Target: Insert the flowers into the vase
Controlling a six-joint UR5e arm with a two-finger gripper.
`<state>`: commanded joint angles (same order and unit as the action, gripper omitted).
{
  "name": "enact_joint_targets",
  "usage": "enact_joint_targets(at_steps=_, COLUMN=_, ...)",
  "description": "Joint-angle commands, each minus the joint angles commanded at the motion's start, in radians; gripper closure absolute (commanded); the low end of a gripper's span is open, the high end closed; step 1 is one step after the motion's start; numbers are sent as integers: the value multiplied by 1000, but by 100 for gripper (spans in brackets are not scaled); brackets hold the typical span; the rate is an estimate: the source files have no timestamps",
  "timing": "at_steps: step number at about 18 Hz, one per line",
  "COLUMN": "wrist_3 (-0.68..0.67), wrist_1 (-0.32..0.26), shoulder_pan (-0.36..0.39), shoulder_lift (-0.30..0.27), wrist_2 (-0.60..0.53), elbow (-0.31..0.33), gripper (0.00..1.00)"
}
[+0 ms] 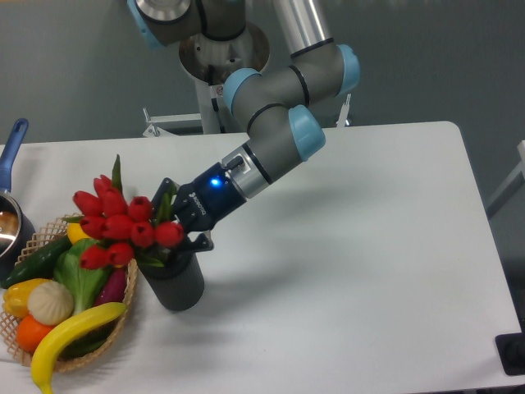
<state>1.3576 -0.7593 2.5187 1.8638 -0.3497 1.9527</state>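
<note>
The gripper [174, 222] reaches down and to the left from the arm [271, 98], with a blue light glowing on its wrist, and its fingers [199, 242] are clenched around the green stems of the flowers [123, 230]. The bunch is tilted, its red heads leaning out to the left over the near edge of the basket [98, 345] while the stem ends point down toward the mouth of the vase [176, 283]. Whether the stems have gone inside the mouth cannot be told, since the leaves and fingers hide the rim there. The vase stands upright on the white table [344, 263], just beside the basket on its right, directly under the gripper. The basket holds a banana [70, 336], an orange [31, 332], a pale garlic-like bulb [49, 302], a green leafy vegetable [78, 279] and a purple piece [113, 287]. At the far left edge sits a pot [10, 226] with a blue handle, only partly in view.
</note>
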Motion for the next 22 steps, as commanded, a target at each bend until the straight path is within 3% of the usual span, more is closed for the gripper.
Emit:
enact_joint_targets(at_steps=3, wrist_3=0, wrist_1=0, shoulder_pan=14, shoulder_lift=-11, wrist_2=-2, elbow=28, gripper=0)
enact_joint_targets(at_steps=8, wrist_3=0, wrist_1=0, shoulder_pan=48, shoulder_lift=-46, wrist_2=-15, elbow=61, gripper=0)
enact_joint_targets(at_steps=14, wrist_3=-12, wrist_1=0, shoulder_pan=71, shoulder_lift=-74, wrist_2=-135, elbow=69, gripper=0)
enact_joint_targets(at_steps=22, wrist_3=-17, wrist_1=-5, shoulder_pan=149, shoulder_lift=-101, wrist_2=-156, elbow=68, gripper=0)
